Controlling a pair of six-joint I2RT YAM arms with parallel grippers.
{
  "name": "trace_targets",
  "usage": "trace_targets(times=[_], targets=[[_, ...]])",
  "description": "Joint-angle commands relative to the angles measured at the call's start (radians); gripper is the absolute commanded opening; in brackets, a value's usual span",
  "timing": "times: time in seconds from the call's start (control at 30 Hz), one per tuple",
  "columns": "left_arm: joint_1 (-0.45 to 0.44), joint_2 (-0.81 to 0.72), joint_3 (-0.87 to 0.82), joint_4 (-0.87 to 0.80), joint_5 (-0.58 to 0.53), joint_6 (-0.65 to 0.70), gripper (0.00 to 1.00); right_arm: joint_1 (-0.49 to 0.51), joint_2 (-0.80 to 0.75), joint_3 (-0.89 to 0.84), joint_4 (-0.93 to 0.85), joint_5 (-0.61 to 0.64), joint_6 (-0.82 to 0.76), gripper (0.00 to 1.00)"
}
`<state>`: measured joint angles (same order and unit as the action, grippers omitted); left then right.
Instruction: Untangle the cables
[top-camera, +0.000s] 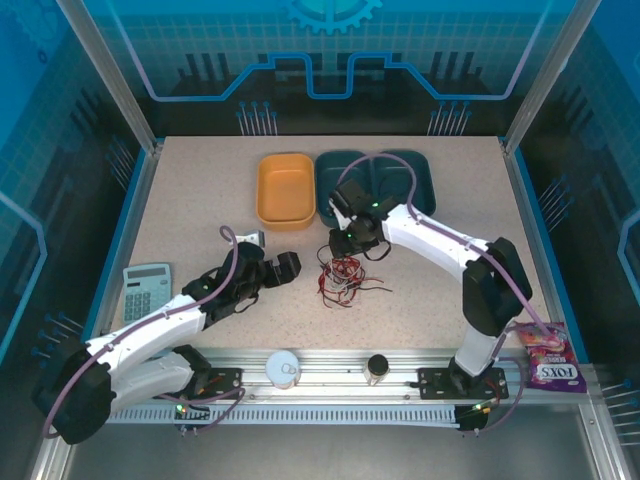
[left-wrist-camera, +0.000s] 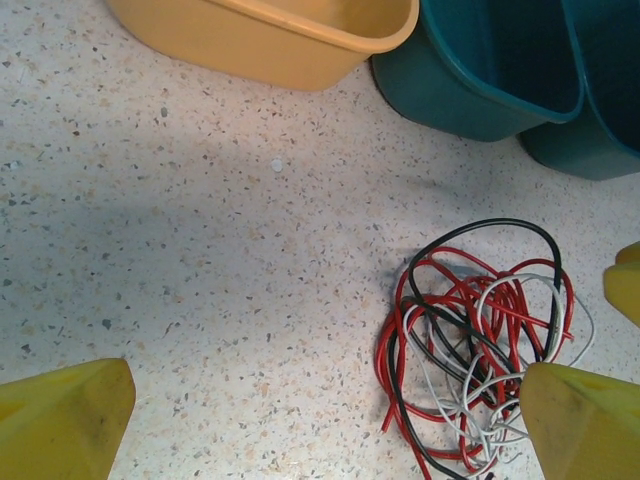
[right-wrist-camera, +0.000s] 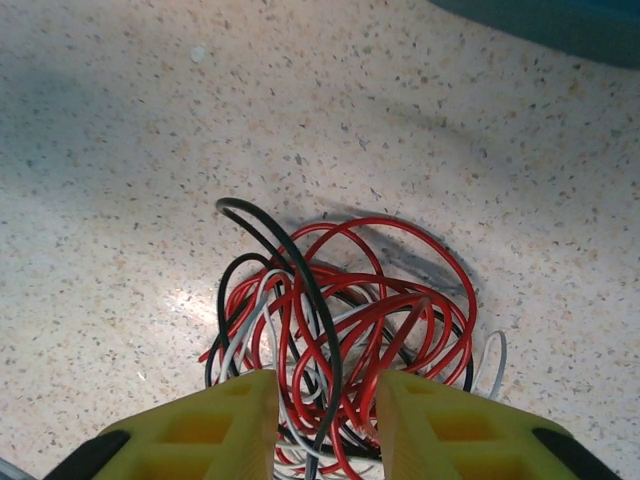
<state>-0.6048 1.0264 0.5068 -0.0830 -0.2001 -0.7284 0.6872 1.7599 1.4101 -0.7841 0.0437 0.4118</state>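
Observation:
The cables (top-camera: 345, 275) lie as one tangled bundle of red, black and pale grey wires in the middle of the table. My right gripper (top-camera: 345, 242) hangs directly over the bundle's far side. In the right wrist view its yellow fingers (right-wrist-camera: 215, 430) straddle several strands of the cables (right-wrist-camera: 340, 300), with a gap still showing on both sides, so the right gripper (right-wrist-camera: 328, 425) is open. My left gripper (top-camera: 270, 257) sits to the left of the bundle. It stands wide open over bare table (left-wrist-camera: 325, 430), and the cables (left-wrist-camera: 470, 340) lie outside its right finger (left-wrist-camera: 585, 420).
An orange bin (top-camera: 285, 190) and two teal bins (top-camera: 385, 180) stand at the back of the table, close behind the bundle. A calculator (top-camera: 148, 288) lies at the left edge. A white roll (top-camera: 283, 368), a small dark cylinder (top-camera: 377, 367) and a candy bag (top-camera: 555, 362) sit along the near rail.

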Motion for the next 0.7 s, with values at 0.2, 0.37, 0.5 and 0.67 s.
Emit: trace_targets(times=[0.2, 0.37, 0.5, 0.67], targets=[[0.009, -0.009, -0.014, -0.01, 0.017, -0.001, 0.99, 0.014, 0.08, 0.047, 0.018, -0.021, 0.003, 0.28], [0.01, -0.007, -0.016, -0.009, 0.019, 0.001, 0.99, 0.014, 0.098, 0.053, 0.023, -0.02, 0.001, 0.28], [0.01, -0.005, -0.016, -0.008, 0.023, 0.001, 0.99, 0.014, 0.102, 0.052, 0.029, -0.018, 0.001, 0.28], [0.011, 0.005, -0.01, -0.009, 0.022, 0.0, 0.99, 0.014, 0.084, 0.046, 0.049, -0.028, -0.008, 0.21]])
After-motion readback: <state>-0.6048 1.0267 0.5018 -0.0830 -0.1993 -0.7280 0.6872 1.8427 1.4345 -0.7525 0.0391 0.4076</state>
